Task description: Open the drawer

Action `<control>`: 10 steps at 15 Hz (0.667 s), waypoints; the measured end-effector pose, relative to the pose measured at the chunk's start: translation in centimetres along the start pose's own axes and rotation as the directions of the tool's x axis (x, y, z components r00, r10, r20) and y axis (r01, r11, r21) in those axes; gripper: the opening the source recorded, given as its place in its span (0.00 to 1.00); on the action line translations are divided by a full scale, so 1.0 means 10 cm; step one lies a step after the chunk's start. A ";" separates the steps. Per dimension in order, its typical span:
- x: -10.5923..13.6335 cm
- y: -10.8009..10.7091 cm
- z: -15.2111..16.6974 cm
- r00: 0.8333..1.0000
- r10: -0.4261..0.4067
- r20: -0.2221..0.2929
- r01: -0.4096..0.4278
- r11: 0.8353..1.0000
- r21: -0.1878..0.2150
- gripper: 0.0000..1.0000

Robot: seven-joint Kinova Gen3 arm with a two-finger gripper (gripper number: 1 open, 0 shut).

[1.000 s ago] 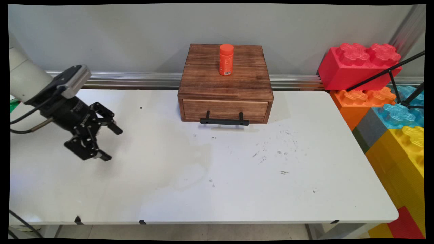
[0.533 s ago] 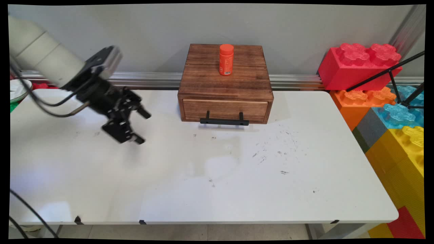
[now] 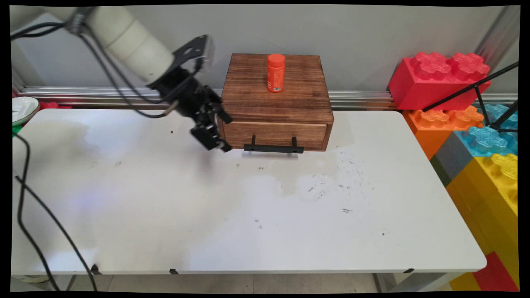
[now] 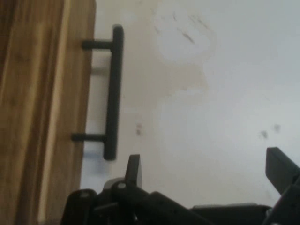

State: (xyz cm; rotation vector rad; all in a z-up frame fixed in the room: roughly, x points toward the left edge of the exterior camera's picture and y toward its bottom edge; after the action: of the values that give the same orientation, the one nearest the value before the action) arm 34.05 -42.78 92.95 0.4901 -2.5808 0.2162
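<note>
My gripper (image 3: 227,133) hangs open just left of the wooden drawer box (image 3: 275,103), close to its front left corner, holding nothing. The box's drawer is closed, and its black bar handle (image 3: 274,148) sticks out at the front. An orange bottle (image 3: 275,73) stands upright on the box's top. In the hand view the box (image 4: 33,108) fills the left side, the handle (image 4: 112,91) runs vertically beside it, and my gripper (image 4: 206,171) is spread wide over the white table (image 4: 225,93).
Large toy bricks, red (image 3: 439,80), orange (image 3: 445,120), blue and yellow (image 3: 492,182), are stacked off the table's right end. A black tripod leg (image 3: 468,91) crosses them. A white dish (image 3: 22,108) sits at the far left. Black cables (image 3: 25,194) hang over the table's left side.
The arm has swung right and toward the back of the table, carrying the open gripper from the left side to the drawer box's front left corner. Box and bottle have not moved.
</note>
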 end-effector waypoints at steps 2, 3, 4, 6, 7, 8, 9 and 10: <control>0.15 -0.12 0.17 1.000 0.012 0.006 -0.012 1.000 0.004 1.00; 0.19 -0.16 0.22 1.000 0.016 0.008 -0.016 1.000 0.006 1.00; 0.24 -0.21 0.30 1.000 0.023 0.012 -0.023 1.000 0.010 1.00; 0.31 -0.30 0.44 0.999 0.034 0.019 -0.035 0.999 0.018 1.00; 0.35 -0.35 0.53 0.999 0.042 0.023 -0.043 0.999 0.023 1.00; 0.38 -0.40 0.62 0.998 0.050 0.027 -0.051 0.998 0.028 1.00; 0.40 -0.43 0.69 0.998 0.056 0.031 -0.057 0.998 0.031 1.00; 0.41 -0.46 0.76 0.998 0.061 0.036 -0.062 0.998 0.034 1.00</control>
State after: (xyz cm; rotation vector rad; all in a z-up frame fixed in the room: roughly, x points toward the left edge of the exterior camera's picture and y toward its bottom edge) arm 29.08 -50.13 88.78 0.4313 -2.6320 0.2764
